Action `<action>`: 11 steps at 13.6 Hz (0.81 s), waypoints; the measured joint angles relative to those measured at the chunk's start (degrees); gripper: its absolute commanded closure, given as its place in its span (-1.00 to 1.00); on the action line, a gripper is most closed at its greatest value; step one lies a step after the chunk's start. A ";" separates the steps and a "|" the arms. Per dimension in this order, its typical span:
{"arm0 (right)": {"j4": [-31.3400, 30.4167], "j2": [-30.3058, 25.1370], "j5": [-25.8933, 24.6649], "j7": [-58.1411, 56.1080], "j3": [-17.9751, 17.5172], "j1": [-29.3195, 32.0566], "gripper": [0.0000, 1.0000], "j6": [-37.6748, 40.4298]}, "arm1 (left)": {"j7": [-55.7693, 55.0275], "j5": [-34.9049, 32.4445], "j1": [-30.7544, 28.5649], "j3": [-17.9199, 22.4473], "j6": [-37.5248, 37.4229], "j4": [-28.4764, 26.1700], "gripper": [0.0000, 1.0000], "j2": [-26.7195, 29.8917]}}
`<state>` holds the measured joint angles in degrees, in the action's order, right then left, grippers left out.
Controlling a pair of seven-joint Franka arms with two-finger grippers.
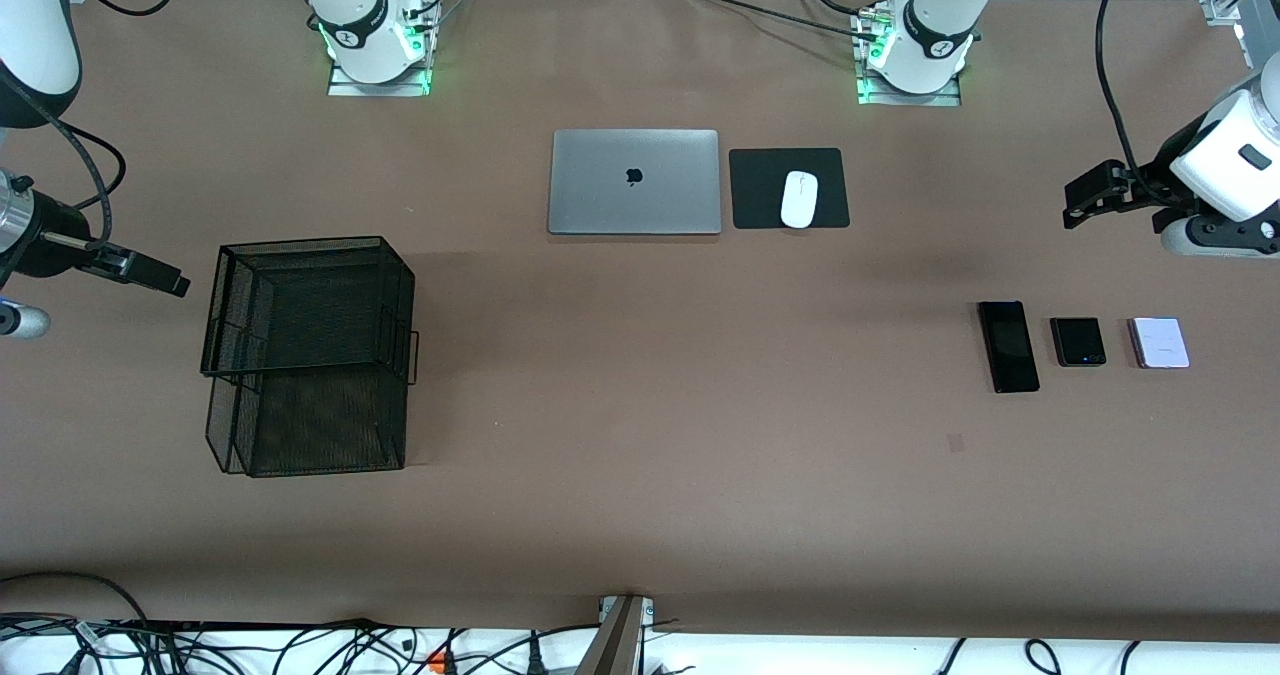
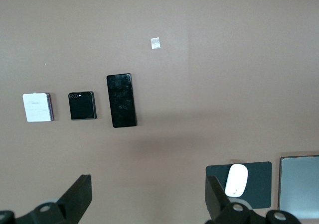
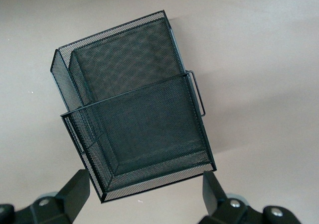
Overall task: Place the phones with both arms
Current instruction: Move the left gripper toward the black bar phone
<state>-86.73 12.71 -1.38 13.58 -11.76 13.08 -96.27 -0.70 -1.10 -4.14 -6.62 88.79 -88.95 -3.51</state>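
Three flat phones [image 2: 122, 100] laid in row on brown table [image 1: 640, 435], below and clear of released left gripper [image 2: 147, 194]; long slim black slab's [image 1: 1008, 346] axis set crosswise to jaw gap. Released right gripper [image 3: 144, 194] held beside black mesh basket [image 3: 134, 114], well apart from phones.

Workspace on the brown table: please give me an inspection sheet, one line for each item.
Surface: brown table, one small pale patch near the phones.
Job's things: long black phone, small black phone and lilac-white phone lie flat in a row, apart, toward the left arm's end.
Clutter: closed silver laptop; white mouse on black pad; two-tier black mesh tray, nothing seen in it.
Grippers: left gripper open, above the table near the phones; right gripper open, beside the tray.
Cables: black cables along the table's near edge.
Surroundings: metal frame parts around the table.
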 measured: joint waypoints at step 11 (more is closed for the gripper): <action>0.10 0.00 0.00 0.00 0.00 0.01 -1.00 0.01 | 2.10 -1.28 -0.86 1.38 1.12 -1.65 -1.00 -2.15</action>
<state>-86.62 12.72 -1.38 13.57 -11.75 13.09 -96.26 1.39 -2.38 -5.00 -5.24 89.91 -90.61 -5.66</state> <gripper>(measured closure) 0.000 0.000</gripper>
